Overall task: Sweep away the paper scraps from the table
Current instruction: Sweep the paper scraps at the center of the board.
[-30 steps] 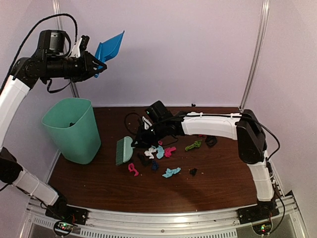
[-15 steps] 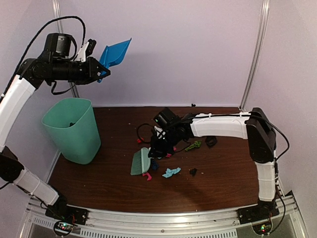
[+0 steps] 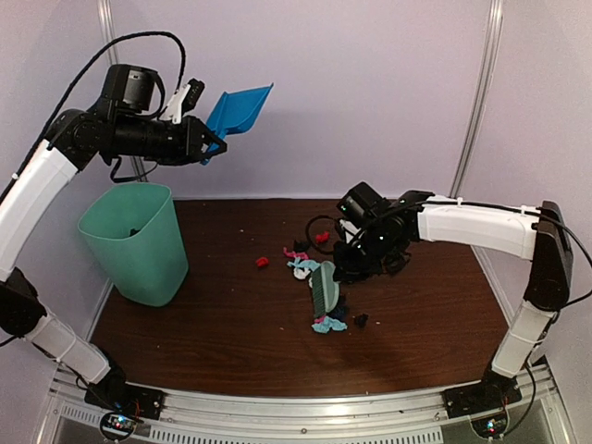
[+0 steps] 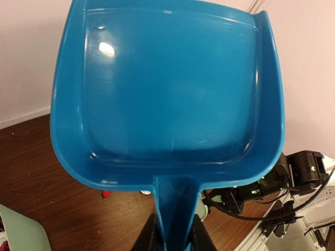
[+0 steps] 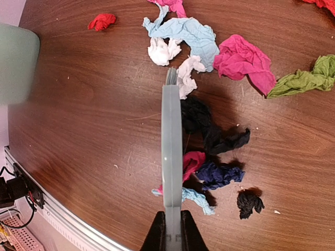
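Observation:
My left gripper point(image 3: 205, 148) is shut on the handle of a blue dustpan point(image 3: 239, 107), held high in the air above and right of the bin; in the left wrist view the empty pan point(image 4: 167, 89) fills the frame, and the gripper point(image 4: 174, 238) pinches its handle. My right gripper point(image 3: 344, 274) is shut on a pale green hand brush point(image 3: 323, 289), seen edge-on in the right wrist view point(image 5: 171, 157). Paper scraps point(image 3: 324, 324) lie on the brown table point(image 3: 203, 314) around the brush: cyan, white, pink and green ones point(image 5: 188, 36) ahead, black, navy and pink ones point(image 5: 217, 172) to its right, a red one point(image 5: 102, 21) apart.
A mint-green bin point(image 3: 134, 240) stands at the table's left. The silver frame edge point(image 3: 305, 402) runs along the near side. Another red scrap lies behind the pile. Black cable loops near the right arm point(image 3: 462, 227).
The right arm has dragged the brush rightward across the table, pushing scraps into a tighter pile near the centre-right. The left arm has carried the dustpan to the right, still high.

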Controlling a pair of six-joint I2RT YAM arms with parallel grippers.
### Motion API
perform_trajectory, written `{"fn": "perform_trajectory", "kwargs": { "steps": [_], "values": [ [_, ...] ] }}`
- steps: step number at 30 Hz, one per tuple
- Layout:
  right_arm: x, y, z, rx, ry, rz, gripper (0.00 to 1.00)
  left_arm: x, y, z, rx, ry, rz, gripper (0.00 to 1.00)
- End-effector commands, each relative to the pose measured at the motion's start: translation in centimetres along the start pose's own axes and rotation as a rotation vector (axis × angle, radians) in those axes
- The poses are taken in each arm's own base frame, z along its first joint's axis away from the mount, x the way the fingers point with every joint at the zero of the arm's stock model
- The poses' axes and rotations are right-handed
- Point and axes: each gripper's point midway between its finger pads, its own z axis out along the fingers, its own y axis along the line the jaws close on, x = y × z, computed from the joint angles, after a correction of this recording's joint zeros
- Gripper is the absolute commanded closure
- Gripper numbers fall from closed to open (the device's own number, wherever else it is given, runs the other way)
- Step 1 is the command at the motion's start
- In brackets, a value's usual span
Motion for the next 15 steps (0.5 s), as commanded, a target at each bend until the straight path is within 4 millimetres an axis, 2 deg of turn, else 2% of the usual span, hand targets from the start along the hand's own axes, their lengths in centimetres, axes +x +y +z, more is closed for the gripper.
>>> {"fn": "perform_trajectory", "kwargs": {
  "steps": [1,4,7,11,15],
  "values": [
    [-0.2,0.4,-3.1,-0.011,-0.033,-0.052,1.0,0.0,-0.8,0.5,-0.026,-0.018,0.048,1.0],
    [-0.5,1.7,-4.6,-0.072,-0.05,-0.063,1.0,0.8,-1.7,0.7,-0.045,-0.003,0.091,1.0],
    [-0.7,2.0,-5.9,-0.094,-0.07,-0.063,1.0,1.9,-2.4,1.0,-0.082,0.022,0.155,1.0],
    [-0.5,0.3,-7.5,-0.051,-0.104,-0.052,1.0,5.3,-3.8,1.8,-0.084,0.105,0.235,1.0],
    [-0.4,-2.7,-9.4,0.002,-0.156,-0.036,1.0,9.3,-4.4,2.7,-0.075,0.203,0.272,1.0]
  ]
}}
